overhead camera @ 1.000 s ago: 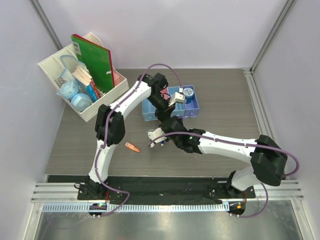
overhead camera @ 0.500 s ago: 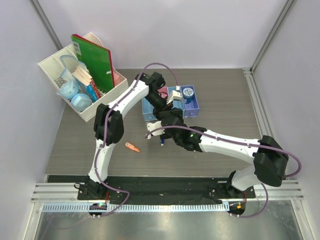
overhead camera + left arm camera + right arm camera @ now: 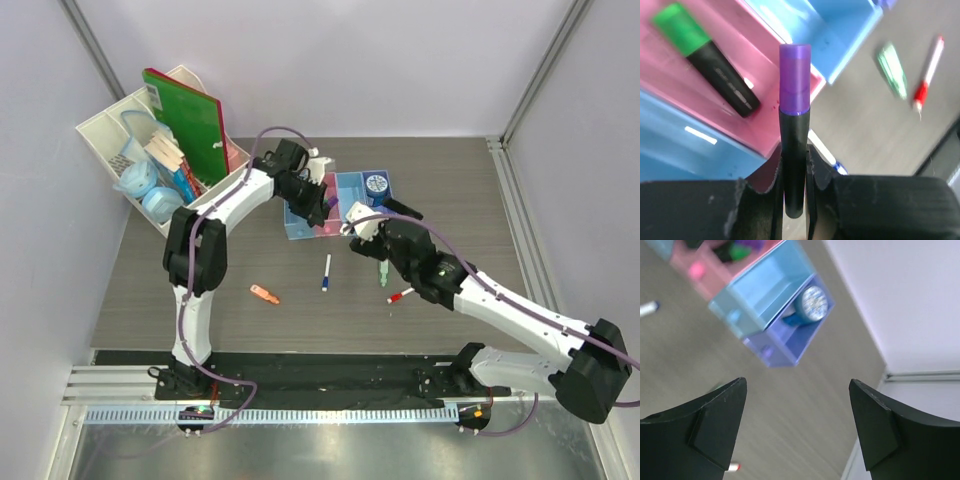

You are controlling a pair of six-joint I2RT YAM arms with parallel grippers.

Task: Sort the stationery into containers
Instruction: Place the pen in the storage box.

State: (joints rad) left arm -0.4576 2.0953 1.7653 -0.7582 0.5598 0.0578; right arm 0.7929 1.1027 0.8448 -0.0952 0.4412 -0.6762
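From above, the left arm reaches to the desk's far middle, left gripper over 4 glossy boxy plastic bins. The right arm slants in from the near right corner. A slim blue-white pen lies with its long axis running far to near.

Left wrist: black fingers clamp a cylindrical purple marker, cap pointing away, over the pink bin.

Right wrist: the right gripper has 2 matte fingers spread wide, grasping nothing.

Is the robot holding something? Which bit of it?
The left gripper pinches the purple-capped marker by its black body, cap pointing away. The right gripper is open and empty.
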